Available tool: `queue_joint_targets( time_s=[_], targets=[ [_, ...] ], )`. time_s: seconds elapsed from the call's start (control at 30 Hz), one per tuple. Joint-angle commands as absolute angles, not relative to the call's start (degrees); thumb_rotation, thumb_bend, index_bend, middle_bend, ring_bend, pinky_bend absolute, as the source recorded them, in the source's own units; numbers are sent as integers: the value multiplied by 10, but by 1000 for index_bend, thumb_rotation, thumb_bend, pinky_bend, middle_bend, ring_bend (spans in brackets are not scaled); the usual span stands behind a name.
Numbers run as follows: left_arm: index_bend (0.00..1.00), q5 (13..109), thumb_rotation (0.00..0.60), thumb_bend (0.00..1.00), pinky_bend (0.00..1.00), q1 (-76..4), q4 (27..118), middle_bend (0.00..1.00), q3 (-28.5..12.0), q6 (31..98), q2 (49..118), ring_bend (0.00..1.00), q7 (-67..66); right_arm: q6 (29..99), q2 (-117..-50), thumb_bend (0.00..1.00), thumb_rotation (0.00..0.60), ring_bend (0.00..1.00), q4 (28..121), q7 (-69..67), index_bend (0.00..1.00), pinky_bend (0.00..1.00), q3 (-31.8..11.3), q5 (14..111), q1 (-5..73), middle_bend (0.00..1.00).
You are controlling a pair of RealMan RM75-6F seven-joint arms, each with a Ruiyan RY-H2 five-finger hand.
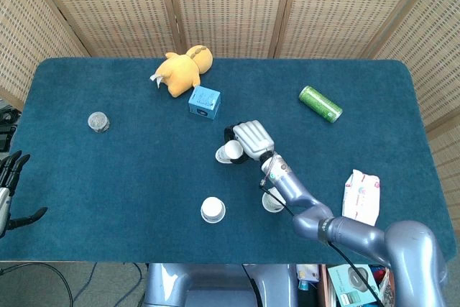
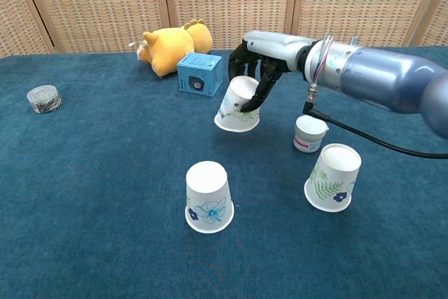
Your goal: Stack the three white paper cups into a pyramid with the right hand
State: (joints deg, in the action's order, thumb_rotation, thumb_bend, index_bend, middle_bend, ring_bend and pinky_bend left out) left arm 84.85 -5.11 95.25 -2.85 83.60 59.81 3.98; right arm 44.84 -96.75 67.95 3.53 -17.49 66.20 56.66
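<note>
Reaching in from the right, the right robot hand (image 2: 260,57) arches palm-down, fingers curled around an upside-down paper cup (image 2: 236,105); this cup tilts, base toward the hand, rim lower left, seemingly lifted off the blue surface (image 2: 98,194); two other cups (image 2: 208,197) (image 2: 332,177) stand nearer the camera, apart; the left robot hand (image 1: 10,186) hangs spread, off-surface.

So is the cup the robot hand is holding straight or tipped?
Tipped. The held cup leans in the right hand, its rim lifted off the table.
</note>
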Motion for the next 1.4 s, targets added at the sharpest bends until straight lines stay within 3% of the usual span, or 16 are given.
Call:
queue_joint_targets(
  time_s=[0.03, 0.2, 0.4, 0.87, 1.4],
  targets=[
    [0, 857, 600, 182, 0, -51, 954, 0, -26, 839, 597, 0, 41, 495, -838, 352, 600, 462, 866, 49, 547, 510, -151, 727, 522, 571],
    [0, 877, 600, 182, 0, -48, 957, 0, -19, 850, 595, 0, 48, 528, -739, 352, 600, 462, 1002, 79, 547, 510, -107, 797, 481, 571],
    [0, 894, 600, 182, 0, -47, 959, 0, -14, 858, 593, 0, 48, 545, -699, 351, 600, 462, 1051, 116, 547, 510, -60, 853, 455, 571],
    [0, 903, 600, 182, 0, -48, 957, 0, -9, 861, 594, 0, 51, 545, -734, 353, 600, 462, 1020, 137, 547, 510, -25, 888, 440, 571],
    [0, 903, 600, 183, 0, -50, 958, 0, -6, 857, 596, 0, 46, 512, -788, 353, 600, 462, 985, 197, 547, 510, -26, 867, 453, 569]
  ],
)
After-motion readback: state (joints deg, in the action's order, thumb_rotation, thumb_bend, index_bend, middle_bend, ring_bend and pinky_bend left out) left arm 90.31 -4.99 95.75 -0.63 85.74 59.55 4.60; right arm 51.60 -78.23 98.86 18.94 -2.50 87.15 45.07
